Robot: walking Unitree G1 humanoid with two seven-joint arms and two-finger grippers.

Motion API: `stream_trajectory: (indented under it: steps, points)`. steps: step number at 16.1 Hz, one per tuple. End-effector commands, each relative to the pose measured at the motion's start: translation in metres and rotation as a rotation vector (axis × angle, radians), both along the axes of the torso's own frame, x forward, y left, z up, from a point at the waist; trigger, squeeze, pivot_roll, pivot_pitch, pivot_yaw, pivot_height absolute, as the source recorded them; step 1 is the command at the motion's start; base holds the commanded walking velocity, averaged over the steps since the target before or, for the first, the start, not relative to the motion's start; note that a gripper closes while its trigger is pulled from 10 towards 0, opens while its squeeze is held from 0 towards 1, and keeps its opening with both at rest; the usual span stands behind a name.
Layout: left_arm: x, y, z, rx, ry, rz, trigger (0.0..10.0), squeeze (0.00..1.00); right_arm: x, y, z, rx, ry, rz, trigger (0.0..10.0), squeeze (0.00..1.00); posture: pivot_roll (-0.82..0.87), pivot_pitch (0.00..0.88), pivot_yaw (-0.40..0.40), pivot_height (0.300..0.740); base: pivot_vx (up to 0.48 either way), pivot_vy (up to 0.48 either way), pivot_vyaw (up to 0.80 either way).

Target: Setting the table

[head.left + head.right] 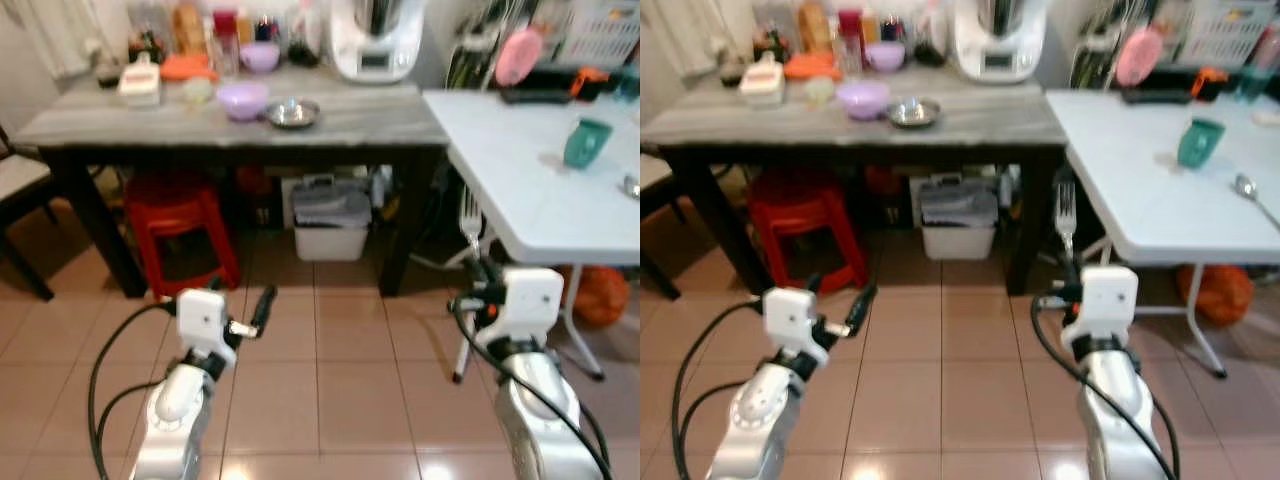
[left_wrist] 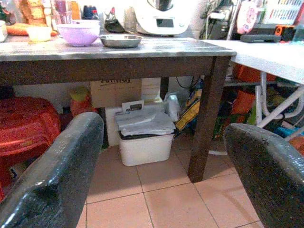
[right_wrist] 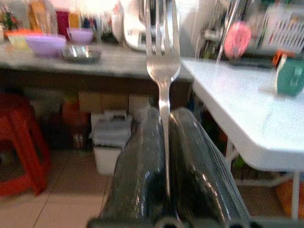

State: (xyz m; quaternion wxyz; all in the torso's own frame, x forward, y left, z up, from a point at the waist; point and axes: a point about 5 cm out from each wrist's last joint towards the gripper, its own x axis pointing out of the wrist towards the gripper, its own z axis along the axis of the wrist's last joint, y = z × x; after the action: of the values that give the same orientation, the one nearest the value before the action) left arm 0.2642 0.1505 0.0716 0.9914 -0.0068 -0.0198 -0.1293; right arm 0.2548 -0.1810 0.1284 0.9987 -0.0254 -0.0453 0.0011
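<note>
The right pincer [image 1: 1067,262] is pinching a fork [image 1: 1065,215] by the lower end of its handle, the two fingers pressed together around it; the fork stands almost upright, tines up, in the air in front of the near corner of the white counter [image 1: 1140,190]. The left pincer [image 1: 262,305] is spread and carries nothing; it hovers high over the tiled floor [image 1: 320,380], before the dark counter [image 1: 240,125].

What could go wrong: the grip is only on a short part of a thin, smooth handle, so the fork may turn or slide between the fingers when the arm swings; it could then fall on the floor. The white counter's edge is close to the tines, so I judge that a forward move without lifting could knock the fork against it. On the white counter stand a green cup [image 1: 1199,141] and, further right, a spoon [image 1: 1246,187]; a careless reach may push the cup.

The fork is of shiny silver metal, with long narrow tines and a slim neck that widens to the head; in the right wrist view it looks clean and straight. On the dark counter are a purple bowl [image 1: 243,99] and a metal dish [image 1: 293,113], well apart from the fork.
</note>
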Motion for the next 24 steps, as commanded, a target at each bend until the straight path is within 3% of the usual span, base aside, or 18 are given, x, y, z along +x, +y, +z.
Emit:
stream_trajectory:
  steps: [1, 14, 24]
  points:
    - [0.001, 0.008, 0.002, 0.023, -0.008, 0.012, 10.0, 0.0, 0.003, 0.005, 0.007, -0.004, -0.029, 0.02, 10.0, 0.0, -0.02, 0.0, -0.028, 0.74, 0.0, 0.0, 0.56]
    - [-0.003, 0.019, 0.002, 0.055, -0.01, 0.046, 10.0, 0.0, 0.001, 0.007, 0.006, -0.003, -0.038, 0.023, 10.0, 0.0, -0.01, 0.0, -0.026, 0.74, 0.252, 0.0, 0.26]
    - [-0.001, 0.016, 0.002, 0.055, -0.011, 0.027, 10.0, 0.0, 0.006, 0.006, 0.004, 0.021, -0.03, 0.022, 10.0, 0.0, -0.01, 0.0, -0.024, 0.74, 0.323, 0.0, -0.14]
